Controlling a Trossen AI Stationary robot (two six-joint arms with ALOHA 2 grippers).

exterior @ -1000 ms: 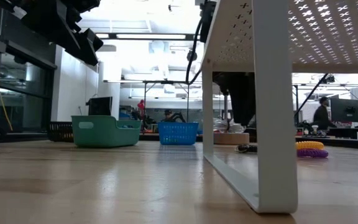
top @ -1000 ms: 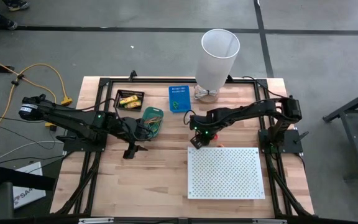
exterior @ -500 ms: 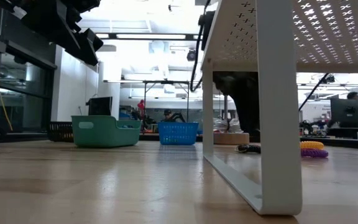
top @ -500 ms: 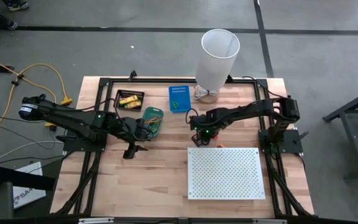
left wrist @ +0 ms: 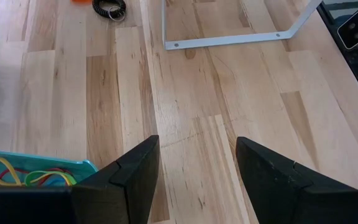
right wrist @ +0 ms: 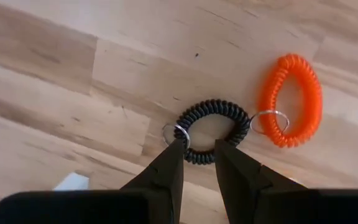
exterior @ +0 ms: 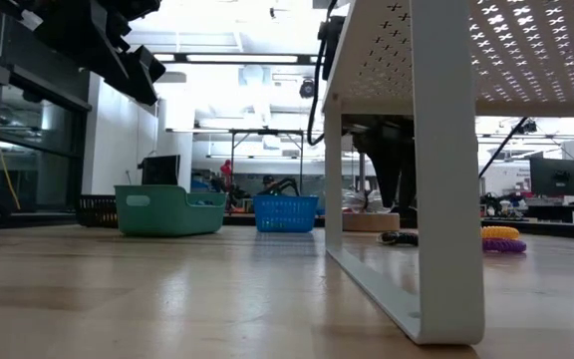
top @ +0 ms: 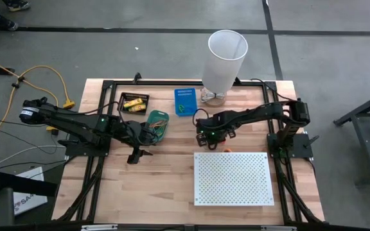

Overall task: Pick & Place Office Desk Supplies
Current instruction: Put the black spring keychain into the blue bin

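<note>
Hovering over a black coil loop (right wrist: 211, 132), the right pincer (right wrist: 197, 163) sits at the centre of the high view, just above the white board (top: 233, 178). Its fingers are narrowly parted, straddling the loop's near edge, not yet gripping. An orange coil loop (right wrist: 289, 99) lies touching the black one. The step in hand looks like picking up the black loop; next, the pincer should drop and clench on the coil. The left pincer (left wrist: 194, 180) waits released over the bench (left wrist: 185, 99), centre-left, beside a green bin (top: 157, 123) holding rubber bands (left wrist: 23, 174).
</note>
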